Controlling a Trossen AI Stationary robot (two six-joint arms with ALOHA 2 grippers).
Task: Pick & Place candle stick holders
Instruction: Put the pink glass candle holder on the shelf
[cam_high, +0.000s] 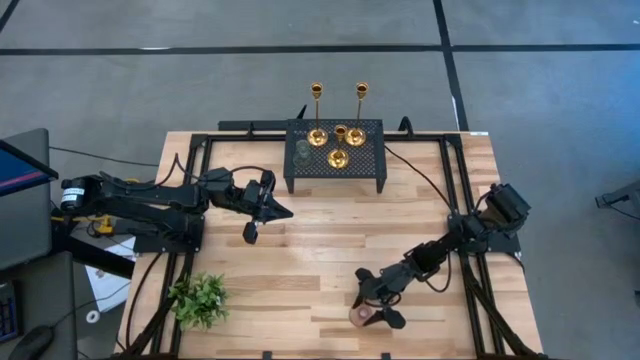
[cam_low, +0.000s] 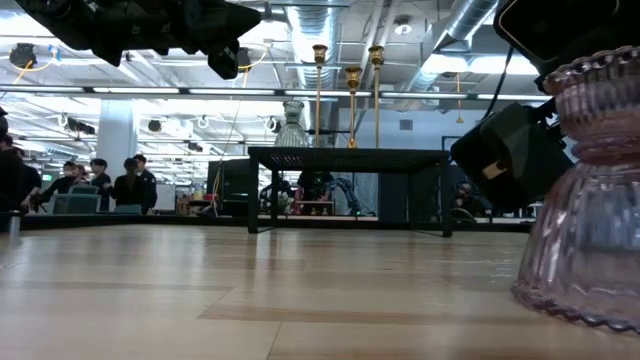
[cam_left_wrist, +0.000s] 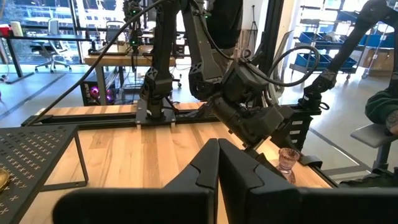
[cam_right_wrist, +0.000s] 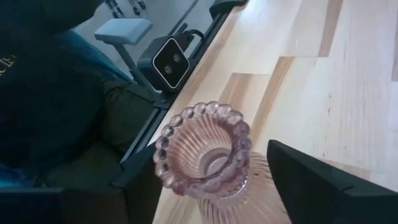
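The right gripper (cam_high: 376, 306) hangs low over the near edge of the table (cam_high: 300, 250), its fingers spread wide, and the pink cup (cam_high: 362, 315) stands upright on the wood between them. From the wrist camera the cup (cam_right_wrist: 205, 155) sits just beside one dark finger (cam_right_wrist: 323, 180), a sliver of bare table showing between glass and finger, so nothing grips it (the other finger is at the lower left of that picture). In the low view the cup (cam_low: 592, 190) stands close to the lens, ribbed and beaded at the rim.

The left gripper (cam_high: 262, 215) waits above the table near the rack (cam_high: 335, 158), fingers pressed together with nothing between them; its own camera shows the two fingers (cam_left_wrist: 205, 171) meeting in a closed seam, the pink cup (cam_left_wrist: 288, 159) far beyond their tips.

On the rack, well away from both sets of fingers, stand three gold candlesticks (cam_high: 316, 115) and the grey-green cup (cam_high: 301, 150). A plant (cam_high: 198, 297) sits on the near left corner.
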